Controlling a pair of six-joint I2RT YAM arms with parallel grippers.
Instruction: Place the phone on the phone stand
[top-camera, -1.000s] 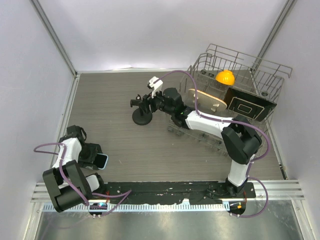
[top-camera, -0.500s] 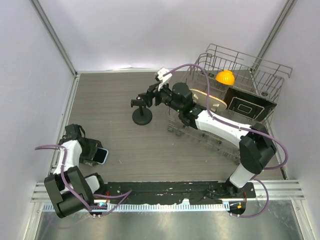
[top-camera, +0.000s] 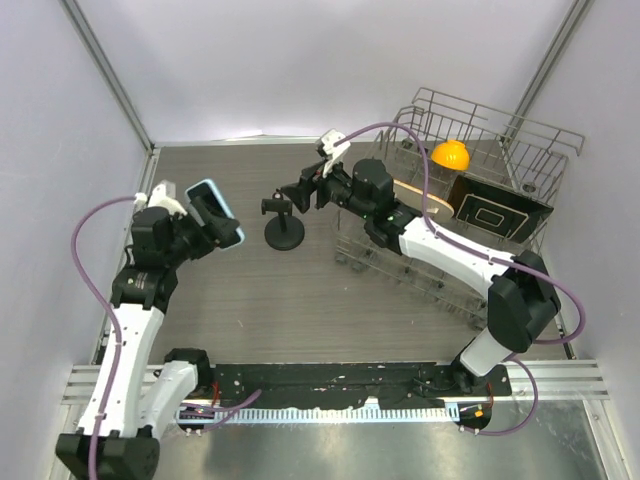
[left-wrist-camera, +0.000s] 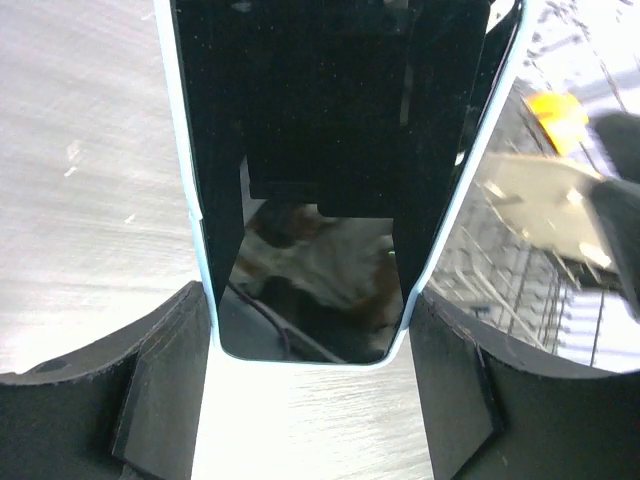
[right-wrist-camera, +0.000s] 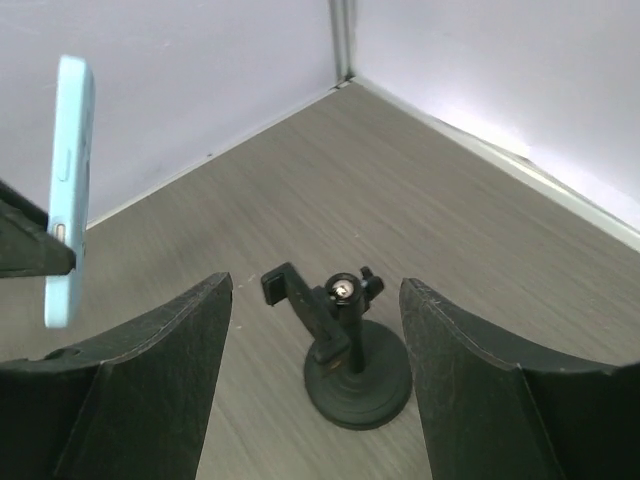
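Note:
The phone (top-camera: 215, 212), dark glass with a light blue edge, is lifted off the table with my left gripper (top-camera: 203, 228) shut on its lower end. In the left wrist view the phone (left-wrist-camera: 320, 150) fills the gap between both fingers of the gripper (left-wrist-camera: 308, 295). The black phone stand (top-camera: 284, 232) stands on its round base just right of the phone, its clamp pointing left. My right gripper (top-camera: 300, 192) hovers open at the stand's far right. From the right wrist, the stand (right-wrist-camera: 355, 370) shows below the open gripper (right-wrist-camera: 315, 283), untouched, and the phone (right-wrist-camera: 68, 190) is edge-on at left.
A wire dish rack (top-camera: 520, 135) stands at the back right. It holds an orange object (top-camera: 450, 154), a pale wooden board (top-camera: 420, 200) and a dark board with a white outline (top-camera: 497, 212). Walls close in the table on the left, back and right.
My left arm has raised the phone from the near left of the table and carried it up toward the stand. My right gripper has widened and drawn back from the stand's clamp.

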